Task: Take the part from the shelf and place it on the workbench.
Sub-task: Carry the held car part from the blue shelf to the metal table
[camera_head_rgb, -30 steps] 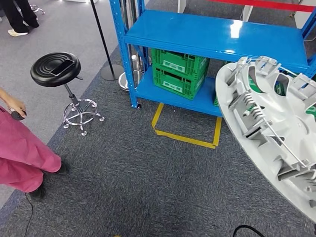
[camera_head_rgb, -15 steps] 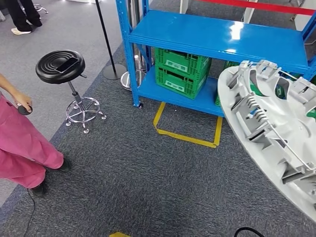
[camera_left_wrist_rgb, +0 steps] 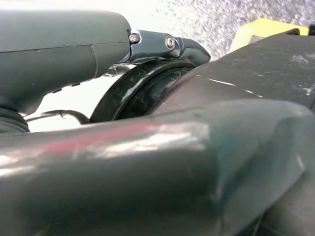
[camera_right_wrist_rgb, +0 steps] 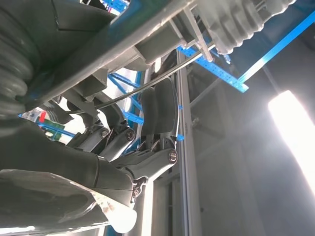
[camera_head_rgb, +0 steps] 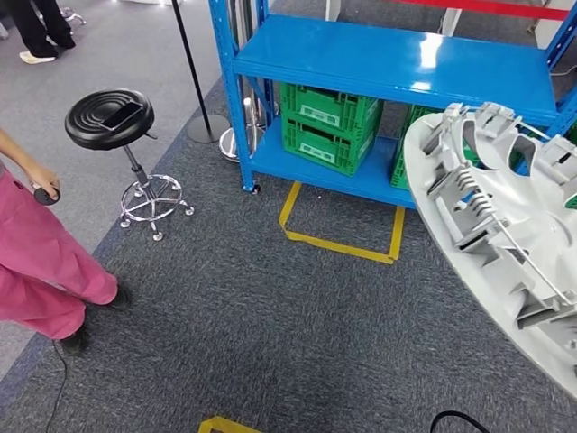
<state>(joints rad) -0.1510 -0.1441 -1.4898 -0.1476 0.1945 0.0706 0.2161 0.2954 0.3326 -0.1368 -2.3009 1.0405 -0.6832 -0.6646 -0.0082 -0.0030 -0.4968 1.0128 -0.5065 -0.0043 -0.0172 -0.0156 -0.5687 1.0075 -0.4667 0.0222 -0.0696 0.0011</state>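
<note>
Grey ribbed plastic disc part [camera_head_rgb: 503, 244], gripped by right hand [camera_right_wrist_rgb: 148, 147], needs level, steady carriage to the workbench; left hand [camera_left_wrist_rgb: 111, 162] state indeterminate.

Dark grey carpet [camera_head_rgb: 224, 316] covers the floor, with a paler grey strip along the left. A yellow tape outline [camera_head_rgb: 340, 230] marks a rectangle in front of the blue steel shelving [camera_head_rgb: 401, 63]. Several green crates [camera_head_rgb: 330, 126] sit on its lower shelf. A black stool [camera_head_rgb: 109, 122] on a chrome base stands to the left, near a black stanchion post [camera_head_rgb: 194, 81].
</note>
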